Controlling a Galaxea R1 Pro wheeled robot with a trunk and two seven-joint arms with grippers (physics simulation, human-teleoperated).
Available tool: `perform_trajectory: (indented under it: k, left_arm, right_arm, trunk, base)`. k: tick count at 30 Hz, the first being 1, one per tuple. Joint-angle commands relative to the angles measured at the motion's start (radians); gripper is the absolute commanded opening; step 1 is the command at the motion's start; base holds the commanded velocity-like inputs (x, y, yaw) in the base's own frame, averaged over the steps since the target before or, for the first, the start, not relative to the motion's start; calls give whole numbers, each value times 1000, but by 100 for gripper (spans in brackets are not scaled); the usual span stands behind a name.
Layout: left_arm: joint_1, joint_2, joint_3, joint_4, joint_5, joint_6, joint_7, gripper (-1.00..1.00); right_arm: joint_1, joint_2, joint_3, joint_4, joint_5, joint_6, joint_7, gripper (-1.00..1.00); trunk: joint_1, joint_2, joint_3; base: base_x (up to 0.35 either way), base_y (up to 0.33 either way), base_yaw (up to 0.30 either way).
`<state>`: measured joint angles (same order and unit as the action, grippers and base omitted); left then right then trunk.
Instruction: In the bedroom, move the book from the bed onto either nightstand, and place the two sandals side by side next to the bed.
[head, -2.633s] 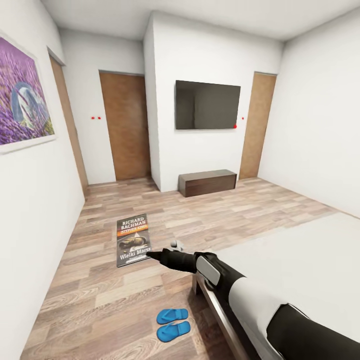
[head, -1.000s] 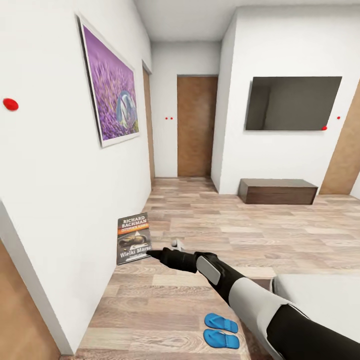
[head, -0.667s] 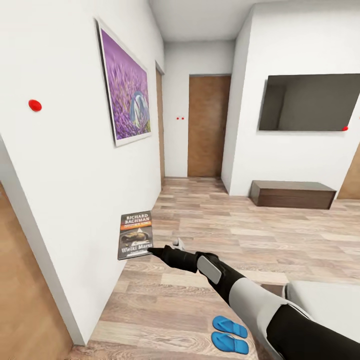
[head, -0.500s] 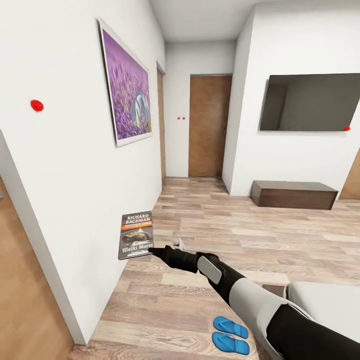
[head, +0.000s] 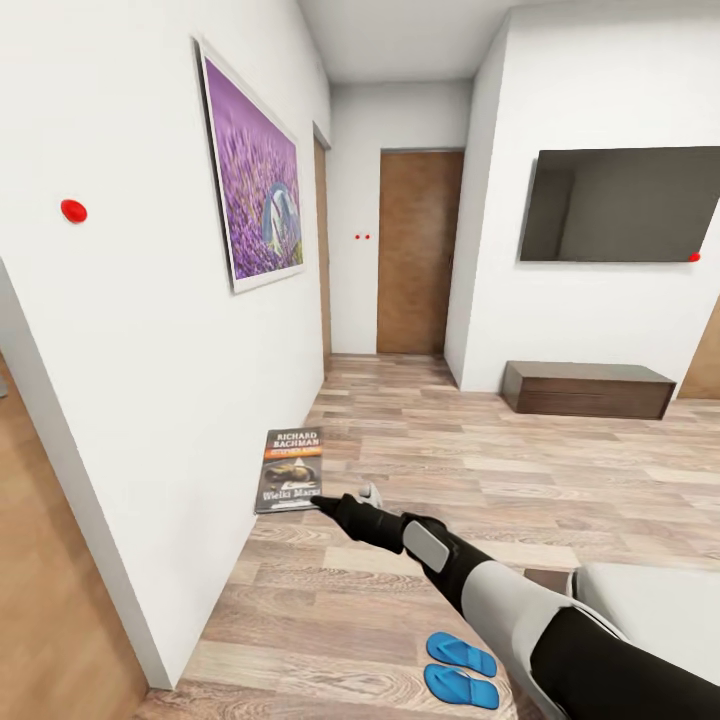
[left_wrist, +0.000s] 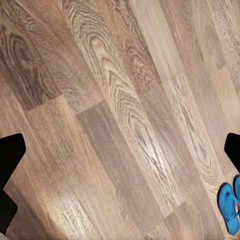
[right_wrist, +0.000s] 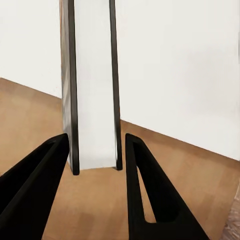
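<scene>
Book is pinched at its lower edge by your right gripper, fingers pressed on both covers in the right wrist view, its long axis running straight out beyond the fingertips; it hangs in the air above the plank floor, just beside the white wall; the blue sandals lie side by side on the floor, below and to the right of the book, near the bed corner; your left gripper looks spread, pointing down at the floor; you must still find a nightstand.
</scene>
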<state>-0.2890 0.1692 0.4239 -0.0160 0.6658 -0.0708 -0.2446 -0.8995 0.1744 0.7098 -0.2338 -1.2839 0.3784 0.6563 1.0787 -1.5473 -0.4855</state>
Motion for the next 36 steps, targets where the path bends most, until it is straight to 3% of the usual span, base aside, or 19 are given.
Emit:
perform_trajectory:
  k: [1,11,32,36]
  left_arm:
    - [-1,0,3,2,1,-3,-5,100]
    - [-1,5,2,2,1,-2,-3,100]
    - [-1,5,0,2,-1,0,1,100]
    - [-1,3,0,2,-20,0,1,100]
  right_arm:
    - [-1,0,5,6,-23,4,4,-100]
    - [-1,0,5,51,-81,-8,1,-100]
    - [-1,0,6,74,-88,-5,-1,-100]
    - [-1,0,5,75,-89,-7,-1,-100]
  trunk:
    - [0,-1,-1]
    - [0,-1,-1]
    - [0,-1,-1]
    - [0,-1,-1]
  base:
    - [0,0,0]
    - [8,0,0]
    - [141,0,0]
    - [208,0,0]
